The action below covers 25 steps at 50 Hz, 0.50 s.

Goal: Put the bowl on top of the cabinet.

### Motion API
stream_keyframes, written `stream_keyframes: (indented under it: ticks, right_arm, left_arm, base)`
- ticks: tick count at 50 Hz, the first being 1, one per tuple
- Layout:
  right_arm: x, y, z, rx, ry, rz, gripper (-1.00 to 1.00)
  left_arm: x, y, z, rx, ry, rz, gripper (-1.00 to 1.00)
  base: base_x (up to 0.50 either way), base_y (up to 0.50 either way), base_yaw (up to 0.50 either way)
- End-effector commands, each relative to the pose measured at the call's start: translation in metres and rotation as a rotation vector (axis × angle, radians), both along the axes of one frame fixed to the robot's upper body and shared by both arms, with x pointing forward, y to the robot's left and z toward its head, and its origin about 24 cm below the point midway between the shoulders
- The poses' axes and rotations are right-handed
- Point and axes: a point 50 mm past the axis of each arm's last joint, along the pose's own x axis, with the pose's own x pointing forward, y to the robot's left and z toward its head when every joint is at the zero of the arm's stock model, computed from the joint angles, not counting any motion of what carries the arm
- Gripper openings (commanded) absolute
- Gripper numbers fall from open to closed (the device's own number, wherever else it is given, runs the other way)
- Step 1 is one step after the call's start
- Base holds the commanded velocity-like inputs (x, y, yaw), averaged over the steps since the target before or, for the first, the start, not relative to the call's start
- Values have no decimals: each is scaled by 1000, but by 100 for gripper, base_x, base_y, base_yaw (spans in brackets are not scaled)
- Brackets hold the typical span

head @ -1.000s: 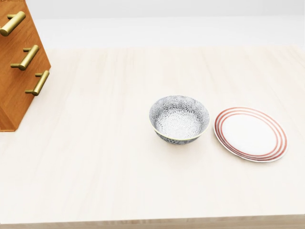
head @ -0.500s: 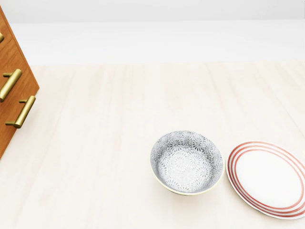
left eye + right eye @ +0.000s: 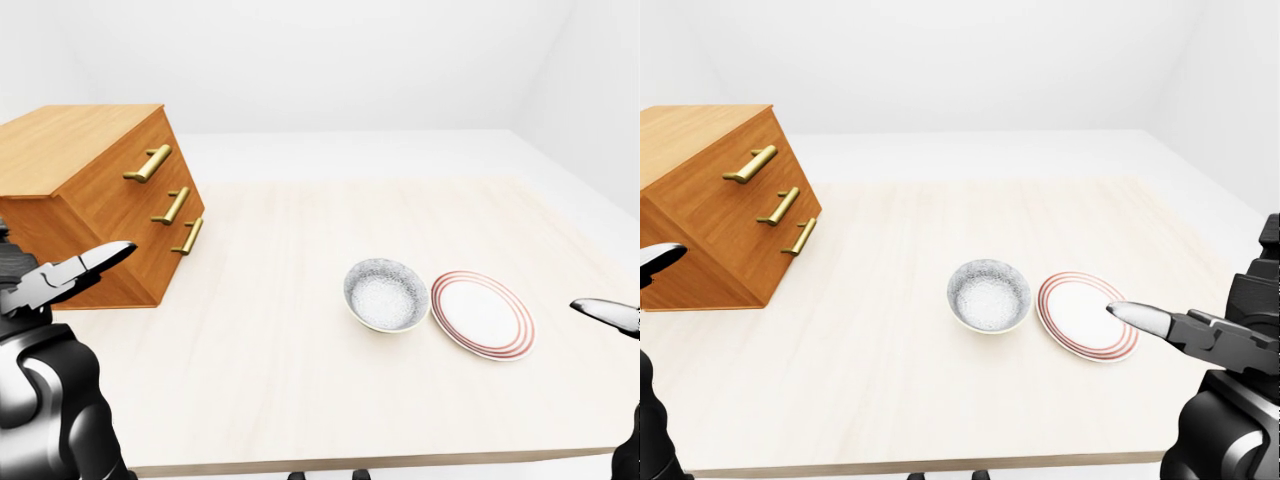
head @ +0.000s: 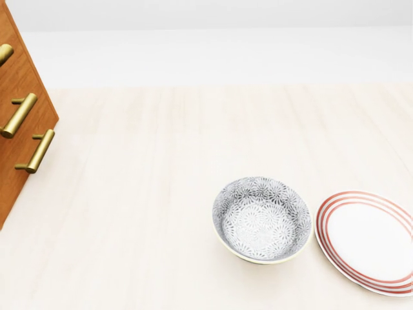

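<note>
The grey patterned bowl (image 4: 261, 219) stands upright on the pale wooden table (image 3: 260, 340), right of the middle, nothing touching it. The wooden cabinet (image 3: 95, 190) with three brass handles stands at the table's left; its flat top (image 3: 70, 145) is bare. My left hand (image 3: 85, 265) hovers low at the left in the left-eye view, fingers stretched out and holding nothing, just before the cabinet's lower corner. In the right-eye view my right hand (image 3: 1150, 320) points in from the right, open and empty, its tip over the plate's right edge. Neither hand shows in the head view.
A white plate (image 4: 366, 242) with red rings lies right beside the bowl, on its right. The table's near edge (image 3: 350, 463) runs along the bottom of the eye views. White floor and walls lie beyond the table.
The head camera has moved: the whole picture slid down, then slightly right, so the bowl and plate sit lower and more of the cabinet is cut off. Bowl and plate keep their places.
</note>
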Motion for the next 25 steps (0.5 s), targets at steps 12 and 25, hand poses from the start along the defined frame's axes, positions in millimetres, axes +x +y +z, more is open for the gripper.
stream_keyframes:
  ticks: [12,25]
  right_arm:
    - [2,3,-3,-29,26,5,100]
    - [3,3,-4,-28,30,5,100]
  left_arm:
    - [1,1,-2,1,12,2,100]
    - [2,1,-4,0,21,1,100]
  base:
    - [0,27,0]
    - [0,29,0]
